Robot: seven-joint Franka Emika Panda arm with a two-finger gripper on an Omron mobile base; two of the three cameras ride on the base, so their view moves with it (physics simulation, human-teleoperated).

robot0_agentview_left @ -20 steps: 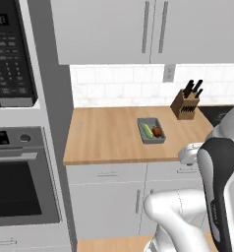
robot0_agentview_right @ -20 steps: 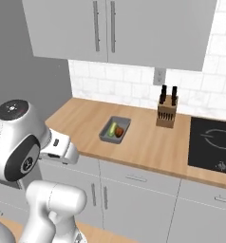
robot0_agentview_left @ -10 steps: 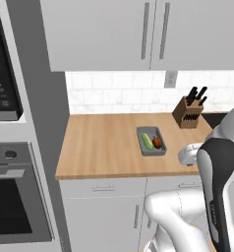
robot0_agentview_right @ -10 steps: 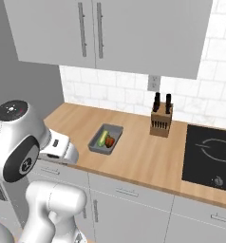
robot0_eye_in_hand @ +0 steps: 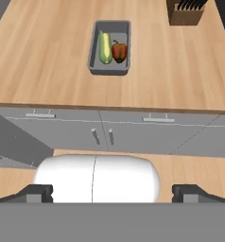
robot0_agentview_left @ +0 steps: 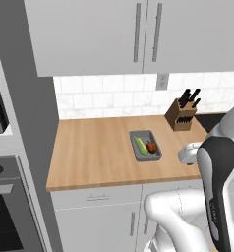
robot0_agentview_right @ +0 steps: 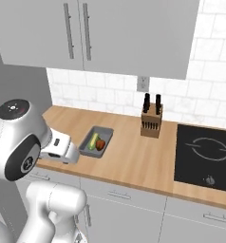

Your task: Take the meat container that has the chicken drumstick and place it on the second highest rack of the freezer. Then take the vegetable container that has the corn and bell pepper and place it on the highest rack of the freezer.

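The vegetable container is a grey tray (robot0_agentview_left: 149, 158) (robot0_agentview_right: 106, 129) (robot0_eye_in_hand: 109, 70) standing on the wooden counter. A yellow-green corn cob (robot0_agentview_left: 140, 145) (robot0_agentview_right: 93, 140) (robot0_eye_in_hand: 105, 47) lies in it beside a small red bell pepper (robot0_agentview_left: 151, 146) (robot0_agentview_right: 101, 144) (robot0_eye_in_hand: 119, 51). My gripper (robot0_eye_in_hand: 113, 194) is open, its dark fingertips (robot0_eye_in_hand: 38, 193) wide apart with nothing between them. It hangs in front of the counter's edge, well short of the tray and facing it. The chicken drumstick, its container and the freezer are out of view.
A wooden knife block (robot0_agentview_left: 182, 114) (robot0_agentview_right: 151, 122) (robot0_eye_in_hand: 185, 12) stands behind and right of the tray. A black cooktop (robot0_agentview_right: 205, 156) lies further right. A built-in oven (robot0_agentview_left: 6, 211) sits left of a tall grey panel (robot0_agentview_left: 30, 98). White wall cabinets (robot0_agentview_right: 110, 33) hang above.
The base has driven, so both base views have shifted: the oven and microwave slid off to the left and more cooktop shows. The tray has not moved on the counter.
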